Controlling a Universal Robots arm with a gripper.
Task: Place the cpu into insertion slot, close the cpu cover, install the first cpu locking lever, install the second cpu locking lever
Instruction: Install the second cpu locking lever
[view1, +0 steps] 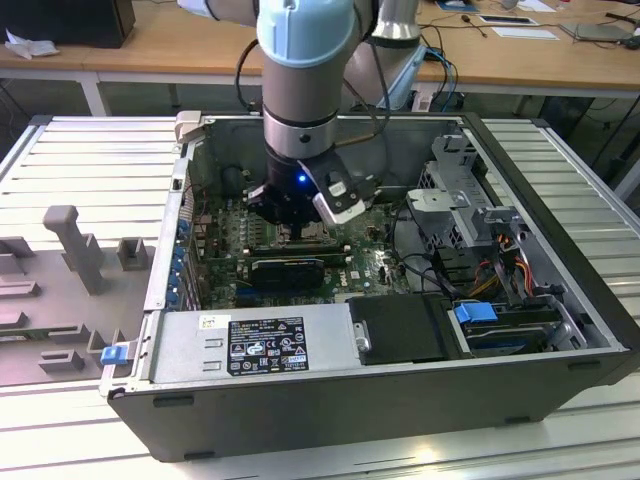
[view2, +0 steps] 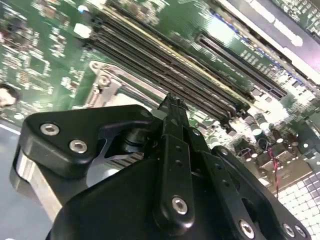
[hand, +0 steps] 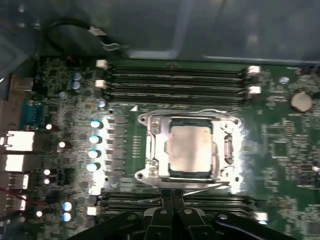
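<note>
In the first wrist view the cpu (hand: 190, 147) lies flat in the insertion slot (hand: 148, 173), its pale metal face showing. The cpu cover (hand: 158, 146) lies down over the chip's edges as a silver frame. One thin wire lever (hand: 200, 111) runs along one side of the socket and another lever (hand: 205, 188) along the opposite side. My gripper (hand: 172, 199) is shut, its tips just off that second lever's side of the socket. In the second wrist view the gripper (view2: 172, 106) hovers beside a metal corner of the socket (view2: 106, 85). In the exterior view the gripper (view1: 290, 222) hangs low over the green motherboard (view1: 225, 245).
Long black memory slots (hand: 175, 80) flank the socket on two sides. A black card (view1: 290, 268) stands nearer the power supply (view1: 265, 342). The drive cage (view1: 465, 205) and loose cables (view1: 500, 270) fill the case at the exterior view's right. The case walls (view1: 165, 240) enclose the board.
</note>
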